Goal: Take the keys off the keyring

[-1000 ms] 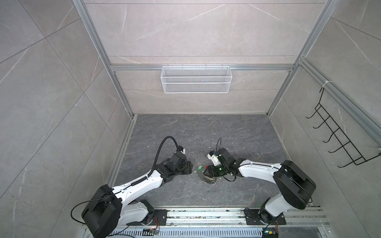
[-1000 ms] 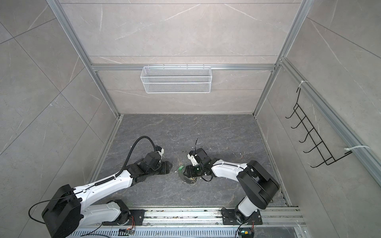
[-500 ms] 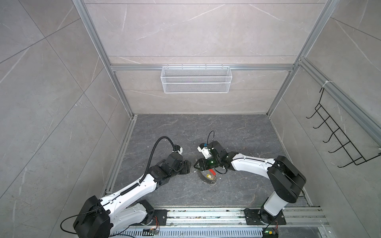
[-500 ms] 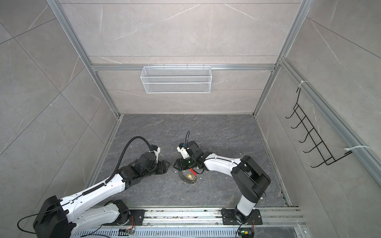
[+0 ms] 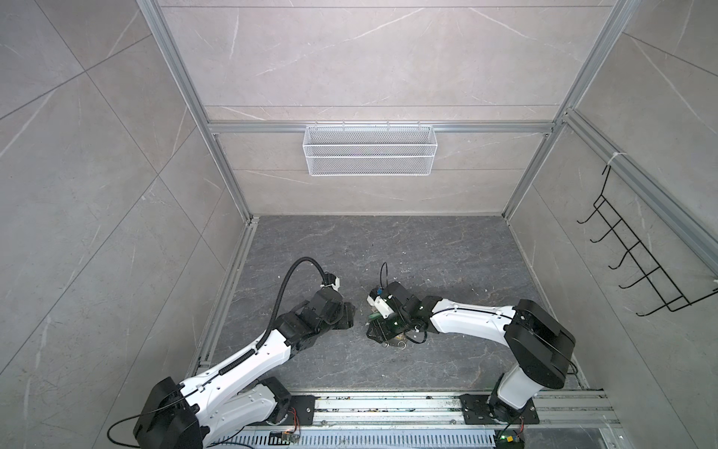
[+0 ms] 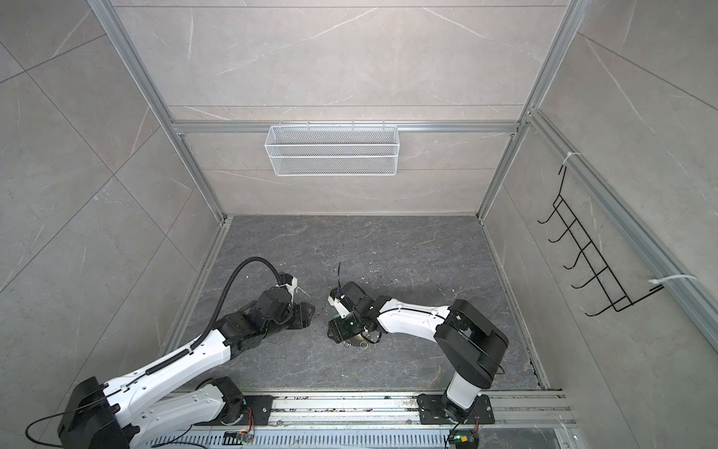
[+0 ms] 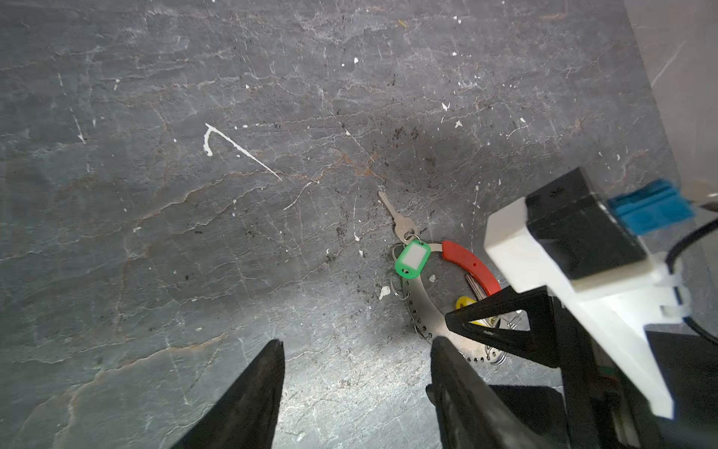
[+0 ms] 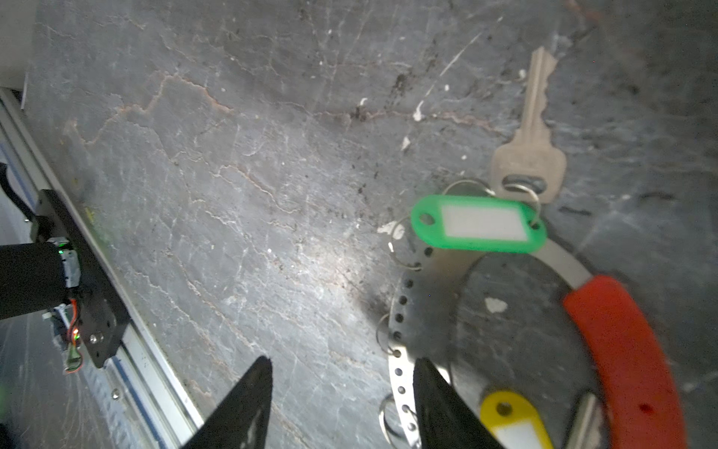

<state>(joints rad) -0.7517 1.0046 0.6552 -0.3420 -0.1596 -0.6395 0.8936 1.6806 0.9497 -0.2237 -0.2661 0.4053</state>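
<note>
Right at the keyring (image 8: 423, 307), which lies flat on the tabletop (image 8: 233, 194), the right fingers (image 8: 248, 404) stand apart with nothing between them. One tip overlaps the keyring's perforated metal band in the right wrist view; whether it touches is unclear. A thin band lying flush on smooth stone gives little to bite, so a closing pinch could slide off it or skate the whole keyring away.

Just inside the keyring, beside its red sleeve (image 8: 621, 357), the yellow-tagged key (image 8: 513, 423) sits partly under that fingertip. Pressing down there could pin the tag rather than free it.

On the keyring's rim opposite, the green-tagged key (image 8: 532, 155) points outward, its tag (image 8: 480, 223) lying across the band. It hangs from a small split ring (image 8: 404, 248), and similar loose rings line the band. A grab aimed at the key may catch one of those instead.

Near the keyring's perforated side, the left fingers (image 7: 252, 396) are also spread and empty, and look clear of the keyring in a top view (image 5: 394, 343). With nothing bracing it, any tug on a key would likely drag everything along.

Well away from the keyring runs the aluminium rail (image 8: 155, 381); a skidding keyring could lodge against it.
</note>
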